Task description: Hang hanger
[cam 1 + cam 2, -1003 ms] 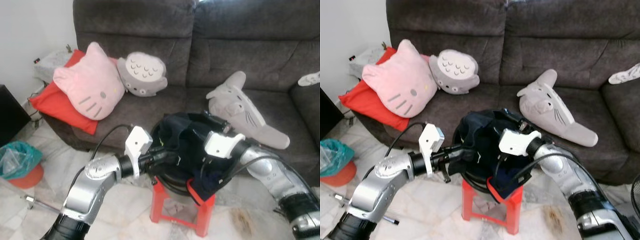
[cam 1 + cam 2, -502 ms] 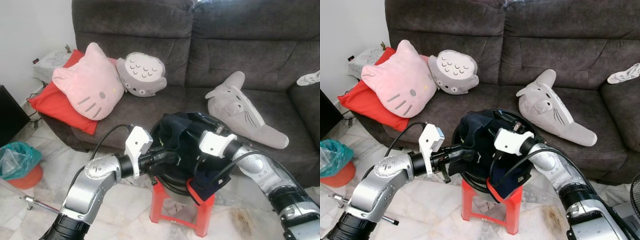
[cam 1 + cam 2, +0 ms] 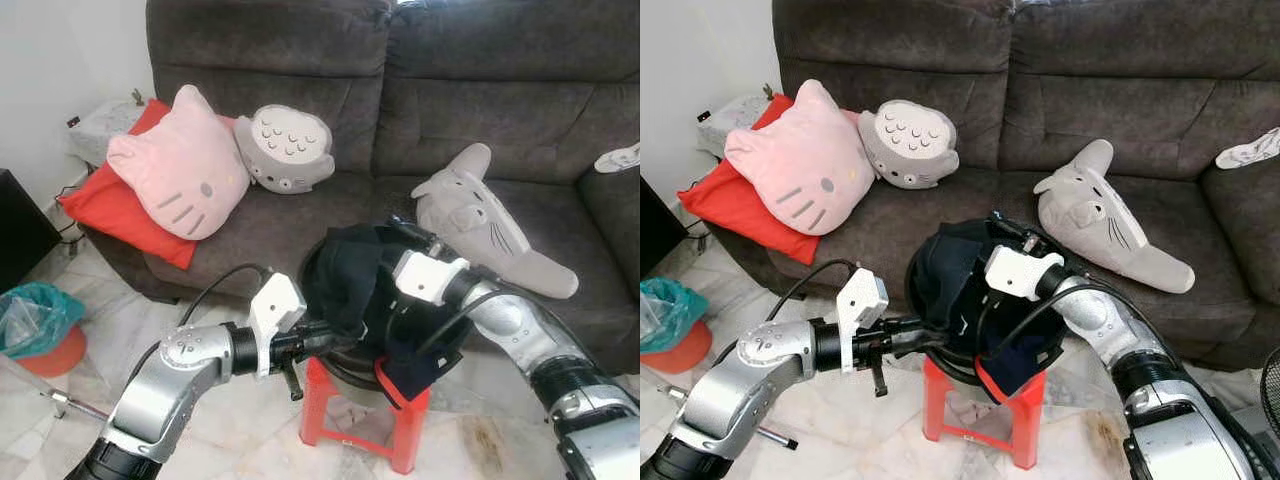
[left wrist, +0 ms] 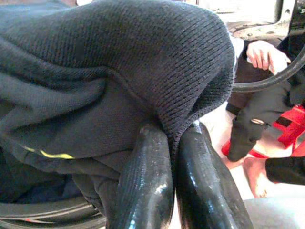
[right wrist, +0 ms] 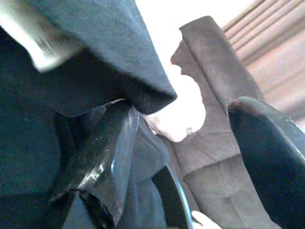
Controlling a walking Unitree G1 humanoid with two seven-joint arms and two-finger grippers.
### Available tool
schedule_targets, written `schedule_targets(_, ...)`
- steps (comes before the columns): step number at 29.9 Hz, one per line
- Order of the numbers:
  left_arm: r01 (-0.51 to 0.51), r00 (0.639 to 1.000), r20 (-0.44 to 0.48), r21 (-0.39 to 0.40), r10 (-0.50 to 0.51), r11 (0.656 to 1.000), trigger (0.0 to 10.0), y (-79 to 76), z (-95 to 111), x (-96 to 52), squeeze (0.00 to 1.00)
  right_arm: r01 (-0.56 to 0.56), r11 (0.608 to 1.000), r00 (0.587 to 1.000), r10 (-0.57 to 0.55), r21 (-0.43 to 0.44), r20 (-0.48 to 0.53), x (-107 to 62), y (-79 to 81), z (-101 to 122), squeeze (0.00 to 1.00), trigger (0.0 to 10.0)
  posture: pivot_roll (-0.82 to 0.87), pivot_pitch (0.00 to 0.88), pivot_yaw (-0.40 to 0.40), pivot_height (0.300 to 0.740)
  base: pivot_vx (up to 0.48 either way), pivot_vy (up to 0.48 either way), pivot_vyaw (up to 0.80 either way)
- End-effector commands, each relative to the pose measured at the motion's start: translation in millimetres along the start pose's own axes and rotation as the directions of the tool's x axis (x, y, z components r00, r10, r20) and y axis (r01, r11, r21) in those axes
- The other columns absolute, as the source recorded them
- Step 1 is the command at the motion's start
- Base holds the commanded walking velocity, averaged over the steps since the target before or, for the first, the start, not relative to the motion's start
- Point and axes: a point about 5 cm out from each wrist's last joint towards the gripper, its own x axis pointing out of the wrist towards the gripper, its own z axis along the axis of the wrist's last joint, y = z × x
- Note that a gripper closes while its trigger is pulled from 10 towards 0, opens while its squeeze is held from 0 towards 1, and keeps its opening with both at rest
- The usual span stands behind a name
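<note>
My left hand (image 4: 174, 143) pinches the dark shirt (image 3: 355, 275) at the edge of the basket (image 3: 345, 370), while my right hand (image 5: 183, 143) stays spread beside it.

Dark grey fabric sofa (image 3: 420, 90) against white wall (image 3: 60, 60). Pink cat-face cushion (image 3: 180, 165), red cushion (image 3: 110, 210) on its left end. Pale marble tile floor (image 3: 230, 440) in front; red plastic stool (image 3: 365, 425) there.

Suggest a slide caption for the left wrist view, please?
Left gripper pinching a fold of the dark garment, fingers closed on the knit fabric.
</note>
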Motion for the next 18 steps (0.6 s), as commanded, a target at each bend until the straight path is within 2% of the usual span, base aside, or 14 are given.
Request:
schedule_targets(1,0.013,1.0,0.007,0.027,-0.013,1.0,10.0,-2.6,4.9,-0.1,0.0,-0.027,1.0,0.999,0.027,0.0,0.039,6.1,-0.1,7.0,0.0,10.0,-0.06,0.0,0.052,0.74,0.0,0.0,0.0)
schedule_targets(4,-0.021,1.0,0.021,0.042,0.02,0.999,10.0,1.0,7.4,0.9,0.0,-0.131,0.991,0.989,0.129,0.019,0.071,6.3,16.5,10.1,0.0,10.0,-0.06,0.0,0.052,0.74,0.0,0.0,0.0)
schedule_targets(11,-0.028,0.999,0.024,0.043,0.027,0.999,10.0,1.4,8.3,0.4,0.0,-0.226,0.974,0.972,0.224,0.021,0.075,1.3,31.9,7.6,0.0,10.0,-0.06,0.0,0.046,0.74,0.0,0.0,0.0)
schedule_targets(13,-0.02,1.0,0.023,0.039,0.019,0.999,10.0,-0.4,8.2,0.2,0.0,-0.219,0.976,0.974,0.217,0.015,0.06,0.0,30.4,5.0,0.0,10.0,-0.06,0.0,0.046,0.74,0.0,0.0,0.0)
schedule_targets(18,-0.017,1.0,0.025,0.038,0.016,0.999,10.0,-2.0,8.6,-0.2,0.0,-0.136,0.991,0.99,0.137,-0.011,0.028,2.3,15.1,2.5,0.0,10.0,-0.06,0.0,0.043,0.74,0.0,0.0,0.0)
